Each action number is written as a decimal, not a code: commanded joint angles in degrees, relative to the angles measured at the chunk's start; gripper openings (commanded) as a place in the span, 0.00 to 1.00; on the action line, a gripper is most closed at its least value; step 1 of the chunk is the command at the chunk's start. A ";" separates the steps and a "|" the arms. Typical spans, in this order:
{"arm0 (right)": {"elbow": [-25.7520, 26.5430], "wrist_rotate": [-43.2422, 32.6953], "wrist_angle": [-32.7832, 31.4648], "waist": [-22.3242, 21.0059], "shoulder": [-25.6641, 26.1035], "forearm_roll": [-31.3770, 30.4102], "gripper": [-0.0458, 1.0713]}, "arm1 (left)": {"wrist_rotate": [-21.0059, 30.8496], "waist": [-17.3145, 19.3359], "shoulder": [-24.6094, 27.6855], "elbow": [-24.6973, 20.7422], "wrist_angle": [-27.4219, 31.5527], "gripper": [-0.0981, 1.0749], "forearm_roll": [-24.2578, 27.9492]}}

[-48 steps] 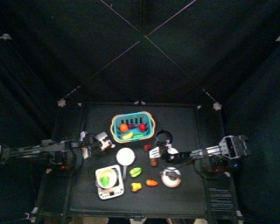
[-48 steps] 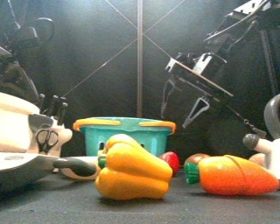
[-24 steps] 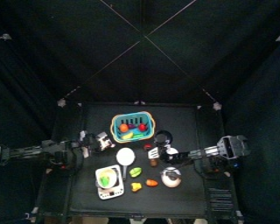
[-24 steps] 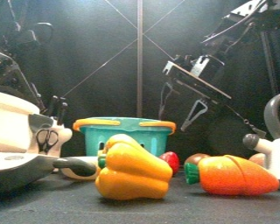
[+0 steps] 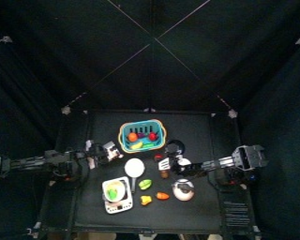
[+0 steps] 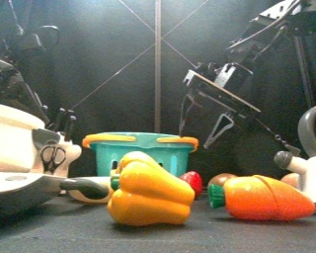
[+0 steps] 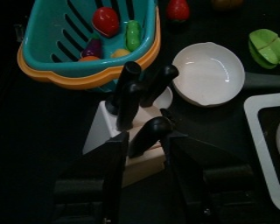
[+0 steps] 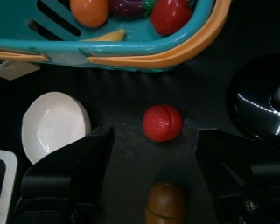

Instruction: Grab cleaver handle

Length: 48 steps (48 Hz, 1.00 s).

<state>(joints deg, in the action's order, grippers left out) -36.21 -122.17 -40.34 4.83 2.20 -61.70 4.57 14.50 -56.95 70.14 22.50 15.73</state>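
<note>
The left pincer (image 7: 140, 188), jaws spread, should settle squarely over one dark handle (image 7: 150, 136) of the knife block (image 7: 122, 131) before pinching.

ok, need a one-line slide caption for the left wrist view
Left tool hovers open over a knife block with black handles, beside a teal basket and a white pan.

A red tomato (image 8: 163, 122) lies between the tool's (image 8: 154, 162) spread jaws, below a teal basket (image 8: 166, 51)
</note>
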 commanded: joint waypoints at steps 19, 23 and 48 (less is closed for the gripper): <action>1.05 -0.09 0.09 0.09 0.79 -0.09 0.90 | -0.35 -0.35 0.44 -2.55 -0.35 0.72 0.88; 0.97 -0.09 0.09 0.09 0.70 0.00 0.90 | -0.26 -0.35 0.44 -2.55 -0.35 0.72 1.23; 0.88 -0.09 0.09 0.09 0.53 0.00 0.90 | -0.44 -0.35 0.00 -1.93 0.09 0.62 2.99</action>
<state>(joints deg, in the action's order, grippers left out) -36.21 -122.17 -40.25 4.92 1.93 -61.52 4.04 14.24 -56.95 69.43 22.76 18.02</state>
